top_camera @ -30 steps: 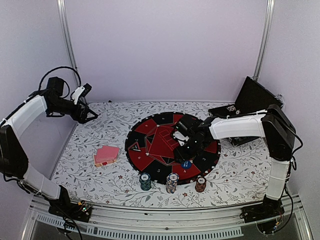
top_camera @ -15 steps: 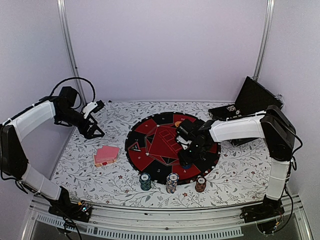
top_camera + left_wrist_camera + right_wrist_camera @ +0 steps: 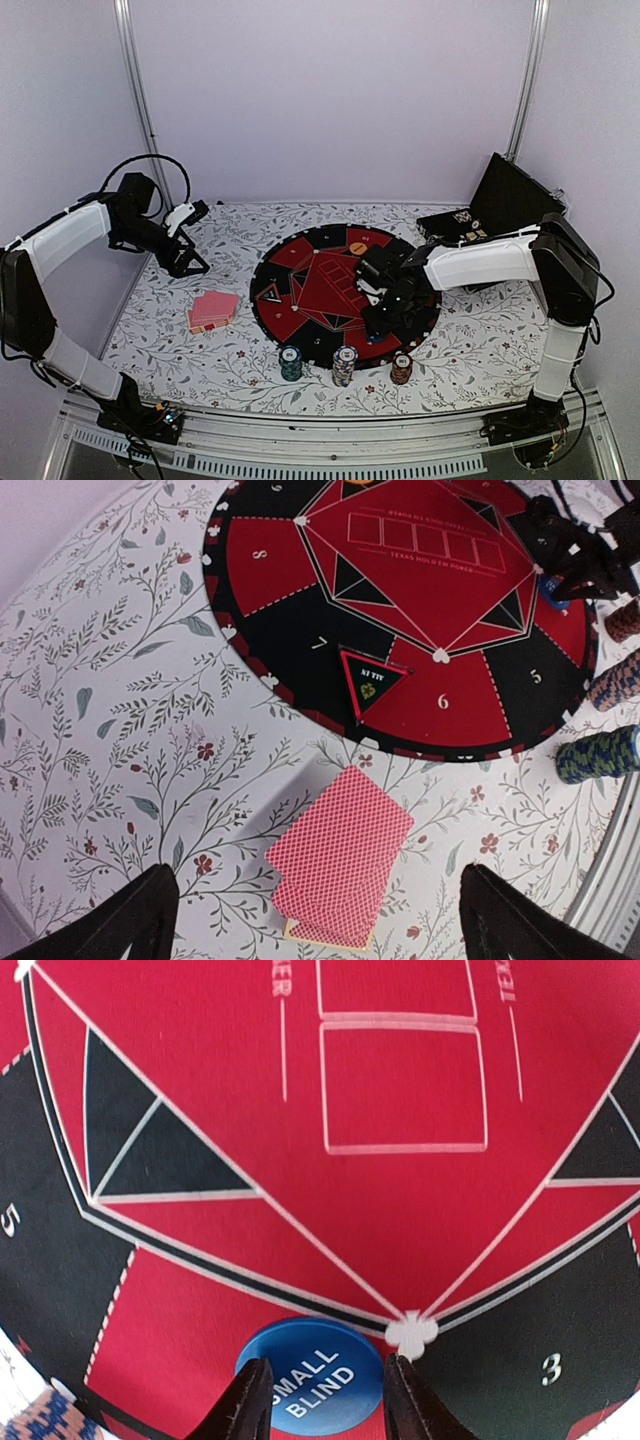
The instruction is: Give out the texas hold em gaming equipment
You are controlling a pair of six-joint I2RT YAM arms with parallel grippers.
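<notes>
Swung inward from the back-left corner since a second ago, the left pincer (image 3: 188, 266) now hangs over the floral tablecloth (image 3: 200, 352). Meanwhile the right pincer (image 3: 326, 1398) has slid toward the near right part of the round red-and-black mat (image 3: 310, 290), its fingers drawn closer together. Nearest the arm bases, on the near side of the right pincer, three stacks of poker chips stand in a row just off the mat's edge: a dark green stack (image 3: 291, 362), a white-edged stack (image 3: 345, 365) and a dark red stack (image 3: 401, 368). The right pincer points down at the mat, with a blue disc (image 3: 312, 1380) reading "SMALL BLIND" lying flat between its two fingers. The fingers stand part-way apart at the disc's opposite edges; whether they press on it cannot be told. On the near side of the left pincer, a small pile of pink-red-backed playing cards (image 3: 340, 865) lies face down on the cloth, beside the mat. The left pincer's fingers are spread wide with nothing between them. Beyond the right pincer an orange disc (image 3: 357, 248) sits at the mat's far rim, and farther right a black hinged case (image 3: 505, 195) stands open.
</notes>
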